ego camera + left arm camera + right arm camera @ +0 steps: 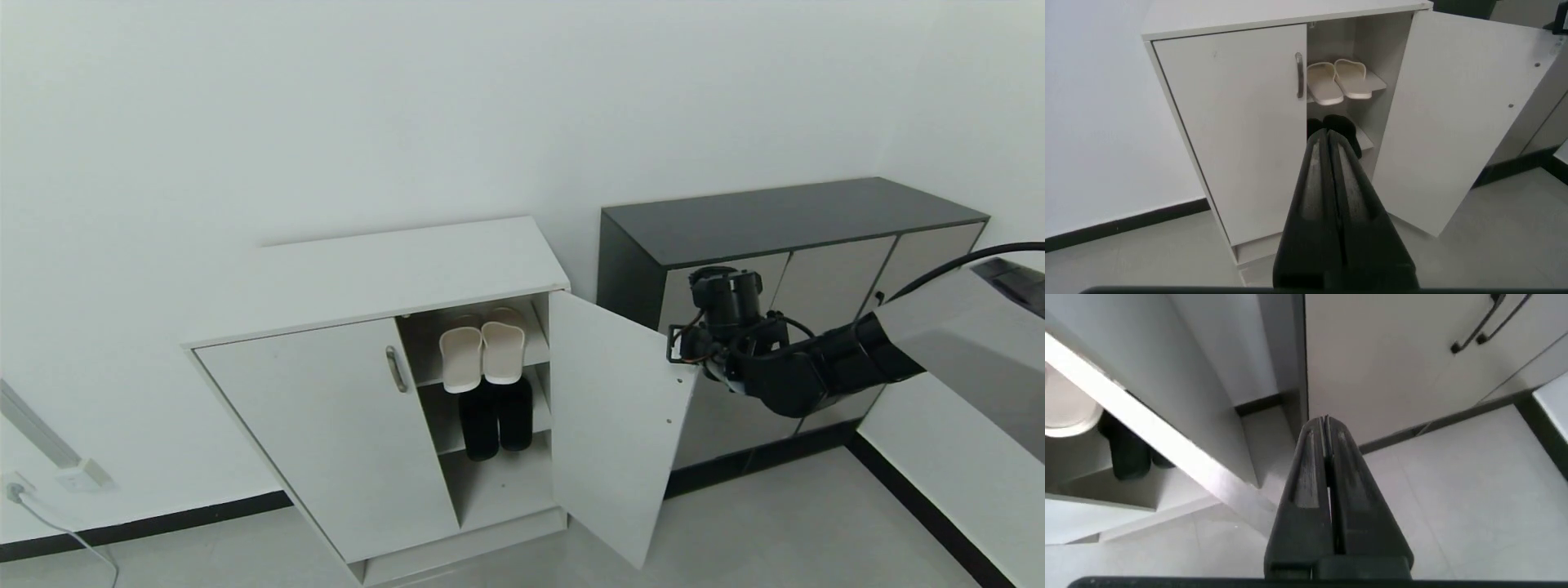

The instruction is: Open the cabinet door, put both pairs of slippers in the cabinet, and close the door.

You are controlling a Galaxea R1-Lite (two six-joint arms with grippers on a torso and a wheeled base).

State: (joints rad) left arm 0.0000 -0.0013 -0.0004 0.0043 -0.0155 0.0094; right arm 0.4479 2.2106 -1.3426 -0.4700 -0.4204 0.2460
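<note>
Slippers inside cabinet [392, 269]: white pair [482, 355] on upper shelf, black pair [495, 420] on shelf below, toes overhanging. Right door [612, 408] wide open. Right gripper [1325, 429] pinched closed, empty, just right of door's free edge; left gripper [1327, 139] likewise closed, empty. Risks: closed fingers sliding off edge during push; door catching overhanging toes.

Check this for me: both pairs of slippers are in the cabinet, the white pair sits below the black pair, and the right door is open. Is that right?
Not quite. The head view shows the white pair sitting above the black pair, not below it. The rest holds: both pairs are in the cabinet and the right door is open.
</note>
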